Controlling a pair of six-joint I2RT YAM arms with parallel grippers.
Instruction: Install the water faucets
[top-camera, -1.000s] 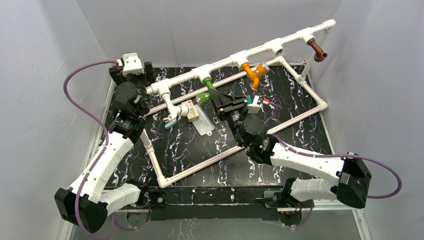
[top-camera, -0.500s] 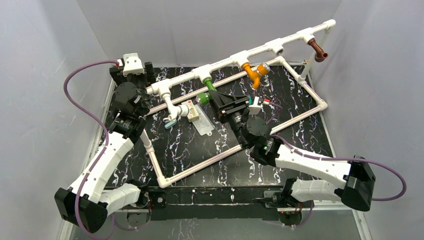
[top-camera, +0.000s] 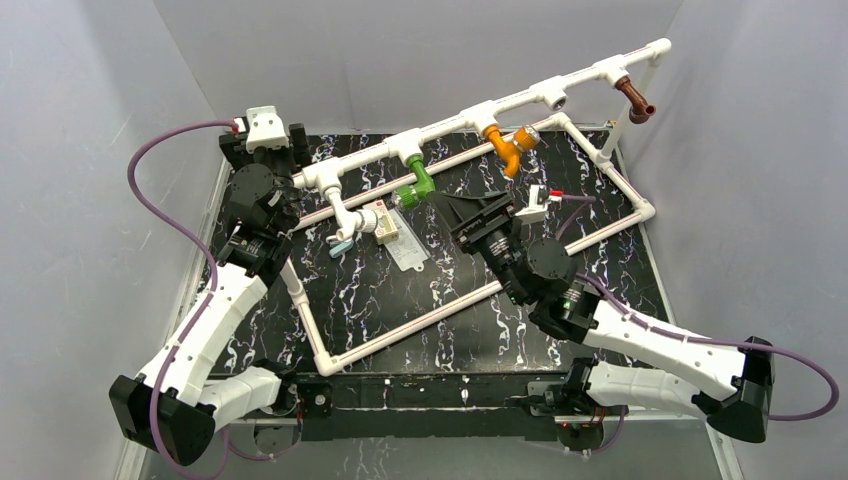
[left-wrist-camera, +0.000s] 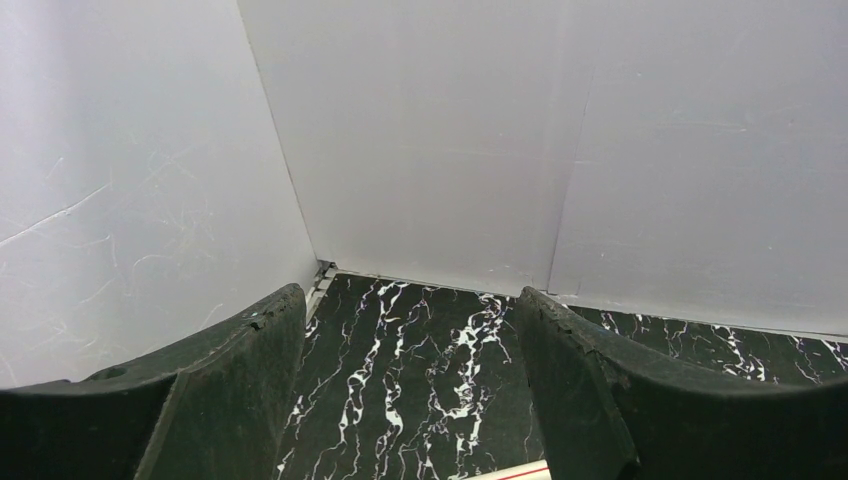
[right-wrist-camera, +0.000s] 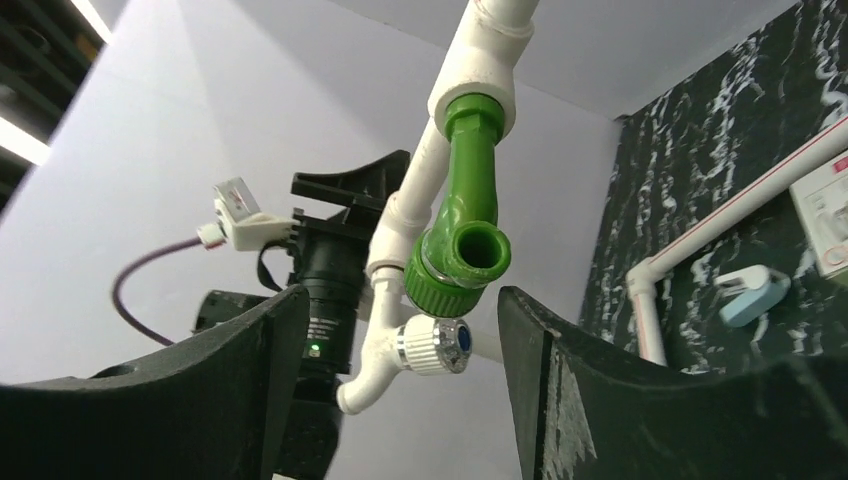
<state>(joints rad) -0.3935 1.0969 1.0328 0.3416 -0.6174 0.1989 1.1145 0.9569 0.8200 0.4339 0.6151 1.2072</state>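
No readable text in any view. White packet (top-camera: 384, 222) on the table carries small coloured print, too small to make out.

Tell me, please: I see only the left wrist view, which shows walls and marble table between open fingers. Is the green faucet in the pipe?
Observer: Yes. The green faucet sits in a tee of the white pipe.
Operator: Does the right gripper hold it?
Observer: No. The right gripper is open and apart from it, on the near side.
Operator: Is every tee filled?
Observer: No. The tee socket between the orange faucet and the brown faucet is empty.
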